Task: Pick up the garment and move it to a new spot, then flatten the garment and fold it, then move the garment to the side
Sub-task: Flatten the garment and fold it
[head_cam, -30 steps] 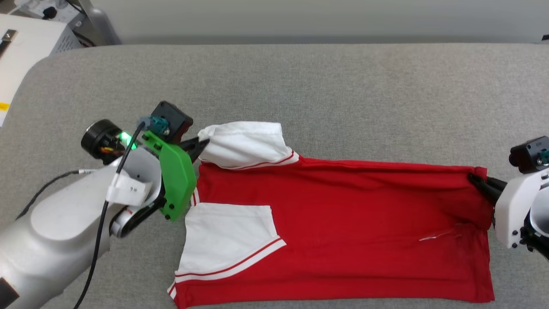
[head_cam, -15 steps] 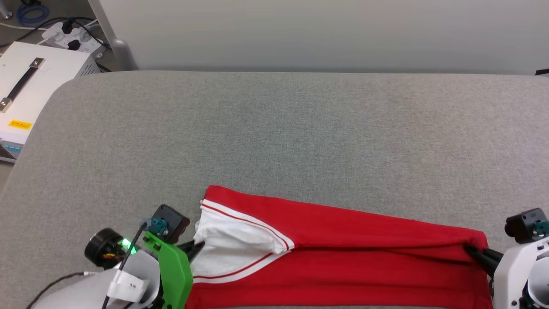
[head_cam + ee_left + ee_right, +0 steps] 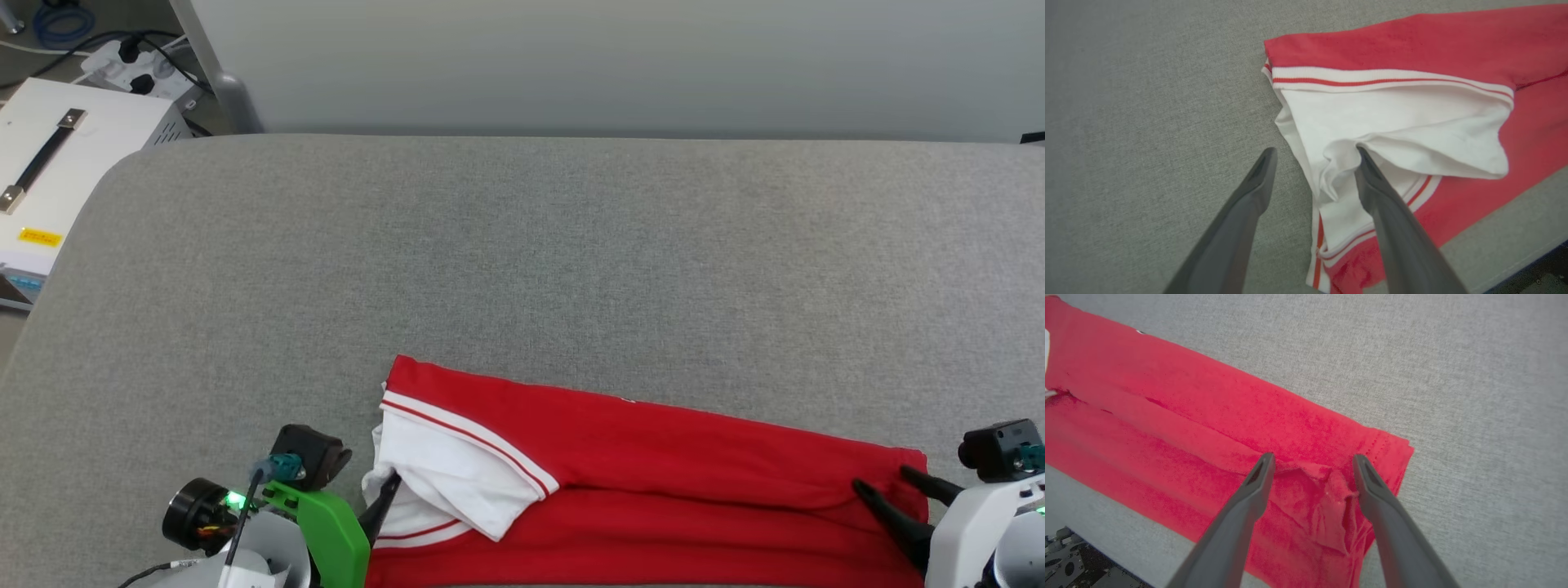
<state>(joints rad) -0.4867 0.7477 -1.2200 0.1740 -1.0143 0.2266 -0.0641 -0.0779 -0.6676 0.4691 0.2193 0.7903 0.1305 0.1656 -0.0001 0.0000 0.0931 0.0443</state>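
The garment (image 3: pixel 669 457) lies folded into a long red strip along the near edge of the grey surface (image 3: pixel 522 261), its white sleeve (image 3: pixel 457 474) at the robot's left end and its hem at the right end. The left gripper (image 3: pixel 384 502) sits at the sleeve end with its jaws spread apart and grasping nothing. In the left wrist view the left gripper (image 3: pixel 1314 152) has one finger (image 3: pixel 1384 212) touching a rumpled fold of the white sleeve (image 3: pixel 1392 126), and the other finger (image 3: pixel 1237 220) is over bare grey cloth just beside the garment's edge. The right gripper (image 3: pixel 882 480) is over the hem corner, jaws likewise released. In the right wrist view the right gripper (image 3: pixel 1313 457) straddles a small crumpled ridge of the garment (image 3: pixel 1208 416), with both tips on or just above the red cloth.

Half a second ago both pairs of jaws were pinched shut on the cloth, the left on the sleeve and the right on the hem corner. Now both have let go, the sleeve has slumped flatter, and the top fold has settled. A second ago the garment lay wider, with two sleeves side by side.

Counted: one garment; two grippers, each with two dark fingers; two white sleeve layers stacked at the left end; and one white box (image 3: pixel 49 163) beyond the surface's far left corner.
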